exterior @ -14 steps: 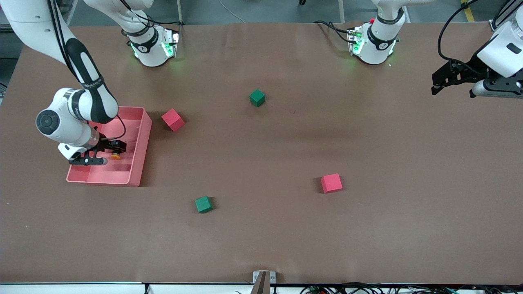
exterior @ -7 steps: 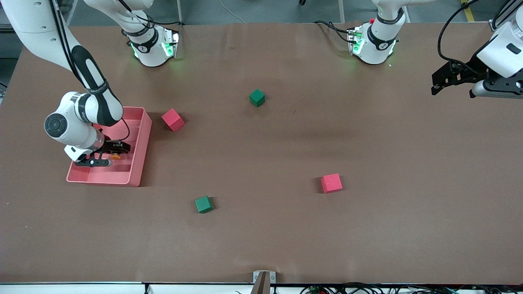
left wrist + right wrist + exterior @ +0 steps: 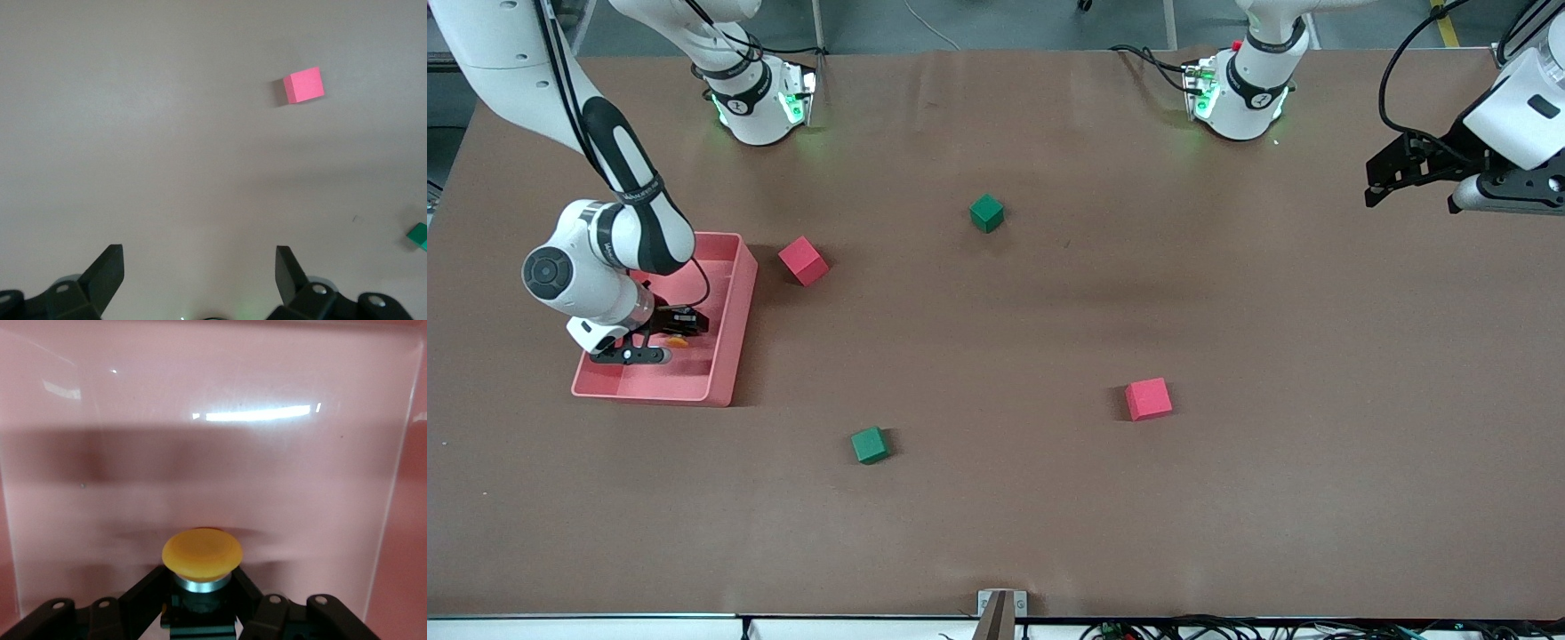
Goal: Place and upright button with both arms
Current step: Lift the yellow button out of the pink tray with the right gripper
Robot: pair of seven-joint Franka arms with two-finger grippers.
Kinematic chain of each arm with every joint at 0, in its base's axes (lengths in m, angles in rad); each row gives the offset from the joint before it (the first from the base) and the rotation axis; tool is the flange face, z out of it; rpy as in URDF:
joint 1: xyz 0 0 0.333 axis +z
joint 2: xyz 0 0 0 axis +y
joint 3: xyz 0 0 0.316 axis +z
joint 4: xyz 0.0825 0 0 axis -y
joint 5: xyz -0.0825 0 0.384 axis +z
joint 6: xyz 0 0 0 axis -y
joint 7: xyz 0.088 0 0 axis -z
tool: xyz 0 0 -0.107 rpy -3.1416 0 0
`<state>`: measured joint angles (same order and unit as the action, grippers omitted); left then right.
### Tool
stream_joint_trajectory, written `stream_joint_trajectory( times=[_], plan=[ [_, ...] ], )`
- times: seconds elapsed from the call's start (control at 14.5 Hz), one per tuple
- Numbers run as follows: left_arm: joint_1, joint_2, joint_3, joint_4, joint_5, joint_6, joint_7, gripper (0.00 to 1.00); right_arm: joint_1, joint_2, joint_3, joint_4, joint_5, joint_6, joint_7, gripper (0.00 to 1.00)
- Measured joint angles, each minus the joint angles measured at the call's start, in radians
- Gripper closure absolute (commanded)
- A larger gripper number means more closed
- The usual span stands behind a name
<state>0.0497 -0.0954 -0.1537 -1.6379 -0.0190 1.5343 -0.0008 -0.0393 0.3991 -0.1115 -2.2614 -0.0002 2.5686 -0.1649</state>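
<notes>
Button [image 3: 201, 555], tiny, with a round orange cap on a short black-and-blue body, sits inside the shallow pink plastic tray [image 3: 729, 338] at the right arm's end of the brown counter [image 3: 996, 498]. The right gripper [image 3: 200, 603] has its fingers closed on the body, cap jutting out to the side, across the fingers' own line. The left gripper [image 3: 200, 283] waits over bare counter at the left arm's end, fingers spread wide and empty, well apart from it.

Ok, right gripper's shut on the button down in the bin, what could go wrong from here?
The right gripper pinches the button low on its body, below the orange cap, so it may twist or slip on the lift. It sits deep in the pink bin; a fast pull could catch the wall. The left gripper waits open, well away.
</notes>
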Motion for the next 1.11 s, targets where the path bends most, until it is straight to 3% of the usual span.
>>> stream_joint_trajectory(
  times=[0.21,0.69,0.9,1.11],
  plan=[
    [-0.001,0.006,-0.001,0.000,0.000,0.004,0.000,0.00,0.002,-0.004,0.015,0.037,0.000,-0.050,0.000,1.00],
    [-0.007,0.014,-0.002,0.000,0.000,0.012,0.000,0.00,0.047,-0.086,0.026,0.289,0.002,-0.443,0.011,1.00],
    [-0.007,0.014,-0.002,0.000,0.000,0.012,0.000,0.00,0.114,-0.096,0.032,0.455,0.009,-0.647,0.110,1.00],
    [-0.008,0.015,-0.002,0.000,0.000,0.012,0.000,0.00,0.255,-0.096,0.040,0.572,0.073,-0.720,0.319,1.00]
  ],
)
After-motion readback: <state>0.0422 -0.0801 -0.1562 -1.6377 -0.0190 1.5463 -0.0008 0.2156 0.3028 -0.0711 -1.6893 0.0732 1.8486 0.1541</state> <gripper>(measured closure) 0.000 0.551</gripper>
